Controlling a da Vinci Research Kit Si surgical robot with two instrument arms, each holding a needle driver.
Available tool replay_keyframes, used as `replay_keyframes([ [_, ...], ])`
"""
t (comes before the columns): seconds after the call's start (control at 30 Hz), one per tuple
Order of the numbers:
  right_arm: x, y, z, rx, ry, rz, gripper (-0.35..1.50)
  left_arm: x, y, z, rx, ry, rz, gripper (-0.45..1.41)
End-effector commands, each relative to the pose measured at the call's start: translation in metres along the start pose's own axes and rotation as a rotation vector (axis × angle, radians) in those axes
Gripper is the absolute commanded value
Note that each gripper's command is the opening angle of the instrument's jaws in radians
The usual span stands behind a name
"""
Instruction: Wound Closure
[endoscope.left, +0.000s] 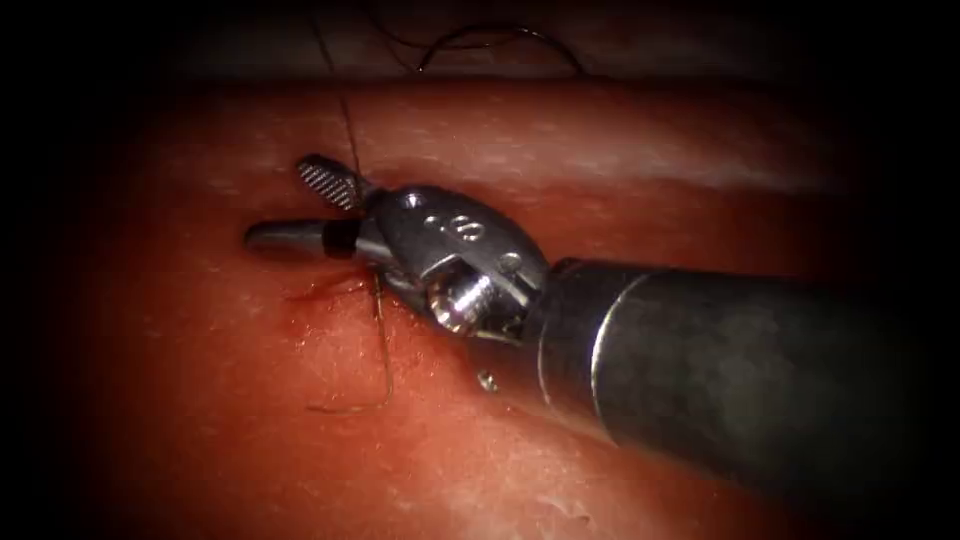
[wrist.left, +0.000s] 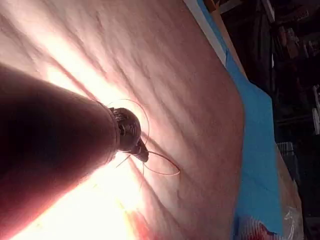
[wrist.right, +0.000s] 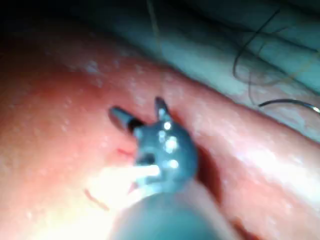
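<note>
My right tool (endoscope.left: 290, 205) comes in from the right over the tissue (endoscope.left: 620, 130), and its jaws stand open above the cut (endoscope.left: 325, 290). A thin thread (endoscope.left: 348, 130) runs down from the top and passes between the open jaws close to their hinge. Below the jaws a pale thread tail (endoscope.left: 384, 350) leaves the cut and curls left on the tissue. The right wrist view has the same open tool (wrist.right: 135, 110) and the thread (wrist.right: 154, 25). In the left wrist view a dark shaft ends in a tool tip (wrist.left: 141, 152) beside thin thread arcs (wrist.left: 167, 167). Neither tool holds the needle.
Red fluid (endoscope.left: 310, 295) marks the cut under the jaws. A dark curved strand (endoscope.left: 490, 33) lies beyond the tissue's far edge; whether it is needle or thread I cannot tell. A blue drape (wrist.left: 260, 140) borders the tissue.
</note>
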Motion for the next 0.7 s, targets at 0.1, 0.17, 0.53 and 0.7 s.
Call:
replay_keyframes([
  [0.1, -0.0002, 0.0, 0.0009, 0.007, 0.004, 0.004, 1.22, 0.0006, -0.0002, 0.0005, -0.003, 0.006, 0.002, -0.35],
  [0.17, -0.0002, 0.0, 0.001, 0.007, 0.004, 0.004, 1.2, 0.0007, -0.0001, 0.0005, -0.003, 0.006, 0.006, -0.35],
  [0.53, -0.0003, -0.0004, 0.0007, 0.113, -0.021, 0.003, -0.35, 0.0007, 0.0005, 0.0007, -0.01, 0.012, 0.005, -0.35],
  [0.7, 0.002, -0.001, 0.0001, 0.084, 0.031, -0.054, -0.35, 0.0, 0.001, 0.0011, -0.016, 0.01, 0.009, -0.35],
])
